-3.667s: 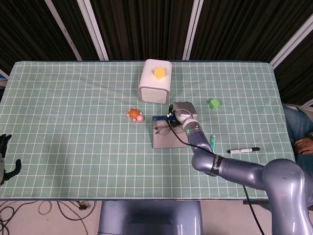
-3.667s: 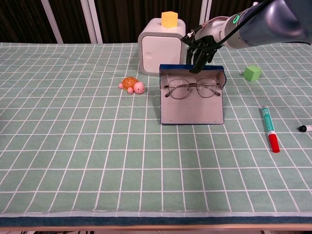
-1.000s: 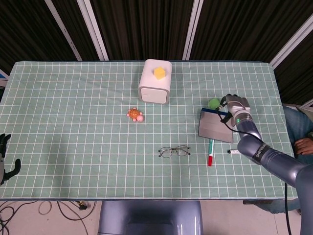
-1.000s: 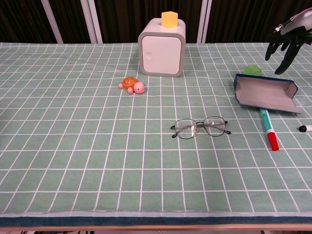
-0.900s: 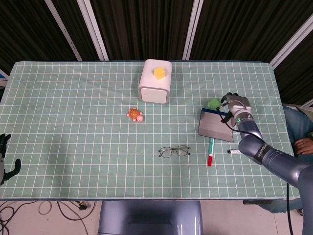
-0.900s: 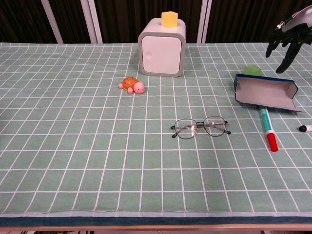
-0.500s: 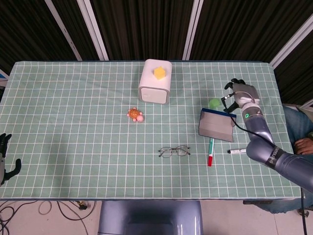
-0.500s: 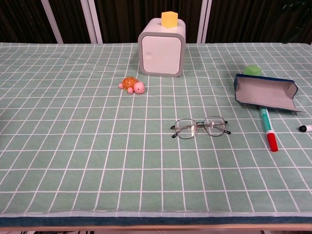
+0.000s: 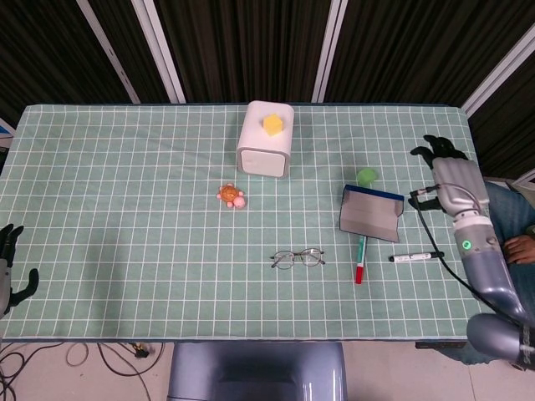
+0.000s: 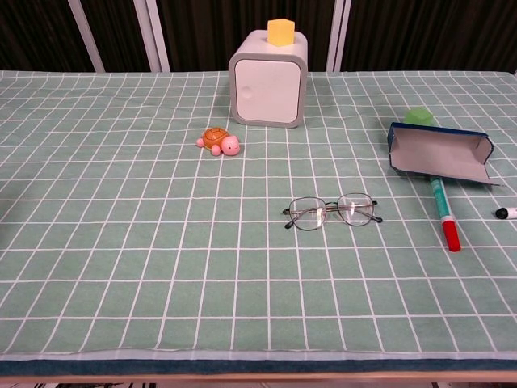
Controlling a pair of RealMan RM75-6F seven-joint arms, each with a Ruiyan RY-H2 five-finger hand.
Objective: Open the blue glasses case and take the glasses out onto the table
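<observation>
The blue glasses case lies open on the right part of the table, its pale lining facing up and nothing inside it. The glasses lie unfolded on the green checked cloth, near the front middle, apart from the case. My right hand hovers just inside the table's right edge, fingers spread and holding nothing; the chest view does not show it. My left hand hangs off the left edge of the table, far from everything, fingers apart and empty.
A red-and-green marker lies partly under the case. A black marker lies to its right. A green block sits behind the case. A white box topped by a yellow block and a toy turtle stand further left.
My right hand has drawn away from the case to the right, close to the table's edge and out of the chest view. Before that, the case moved to the right and the glasses came out of it onto the cloth.
</observation>
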